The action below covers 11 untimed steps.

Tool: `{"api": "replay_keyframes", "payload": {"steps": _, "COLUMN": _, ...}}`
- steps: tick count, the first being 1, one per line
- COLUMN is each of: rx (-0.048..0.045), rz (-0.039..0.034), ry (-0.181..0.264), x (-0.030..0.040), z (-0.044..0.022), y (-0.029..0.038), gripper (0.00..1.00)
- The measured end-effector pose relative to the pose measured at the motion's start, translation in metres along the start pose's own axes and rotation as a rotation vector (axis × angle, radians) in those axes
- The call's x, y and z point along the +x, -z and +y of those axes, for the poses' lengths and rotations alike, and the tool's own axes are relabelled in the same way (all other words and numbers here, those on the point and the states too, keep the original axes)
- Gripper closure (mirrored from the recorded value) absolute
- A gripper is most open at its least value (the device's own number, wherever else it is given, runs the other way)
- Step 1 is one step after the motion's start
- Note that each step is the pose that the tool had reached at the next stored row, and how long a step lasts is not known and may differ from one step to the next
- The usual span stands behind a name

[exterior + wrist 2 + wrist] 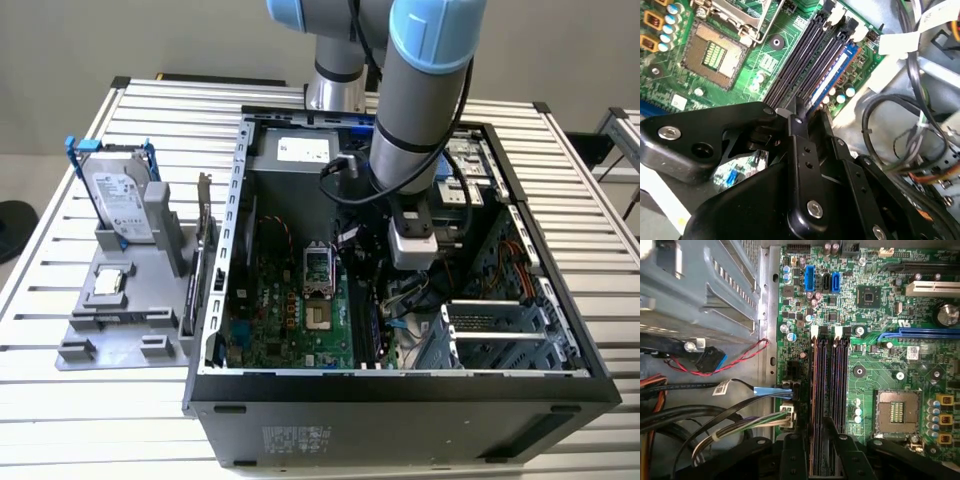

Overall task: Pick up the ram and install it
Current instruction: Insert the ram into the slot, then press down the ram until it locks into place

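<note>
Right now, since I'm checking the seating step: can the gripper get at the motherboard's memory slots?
Probably yes. In both wrist views the gripper sits directly over the memory slots, nothing lies between them, and the loose cables lie off to one side.

Your arm (425, 90) reached down from above, wrist pointing straight down. Your gripper (802, 112) hung low, black fingers (799, 135) v. close together, pinched on the ram (832, 75) btw them.
</note>
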<state>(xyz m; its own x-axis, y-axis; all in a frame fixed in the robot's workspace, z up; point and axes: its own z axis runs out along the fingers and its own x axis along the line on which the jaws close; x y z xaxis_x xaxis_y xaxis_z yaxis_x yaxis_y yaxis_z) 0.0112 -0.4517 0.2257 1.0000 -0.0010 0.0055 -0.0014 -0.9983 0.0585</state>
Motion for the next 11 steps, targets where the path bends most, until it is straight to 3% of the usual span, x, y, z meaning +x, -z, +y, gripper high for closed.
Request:
{"api": "replay_keyframes", "payload": {"steps": 5, "rx": 0.0002, "rz": 0.0001, "ry": 0.000, "x": 0.0001, "z": 0.0013, "y": 0.0142, "gripper": 0.00}}
{"api": "replay_keyframes", "payload": {"steps": 8, "rx": 0.0028, "rz": 0.0002, "ry": 0.000, "x": 0.0001, "z": 0.0014, "y": 0.0153, "gripper": 0.00}}
{"api": "replay_keyframes", "payload": {"steps": 9, "rx": 0.0038, "rz": 0.0001, "ry": 0.000, "x": 0.0001, "z": 0.0014, "y": 0.0153, "gripper": 1.00}}
{"api": "replay_keyframes", "payload": {"steps": 11, "rx": 0.0057, "rz": 0.0000, "ry": 0.000, "x": 0.0001, "z": 0.0014, "y": 0.0154, "gripper": 1.00}}
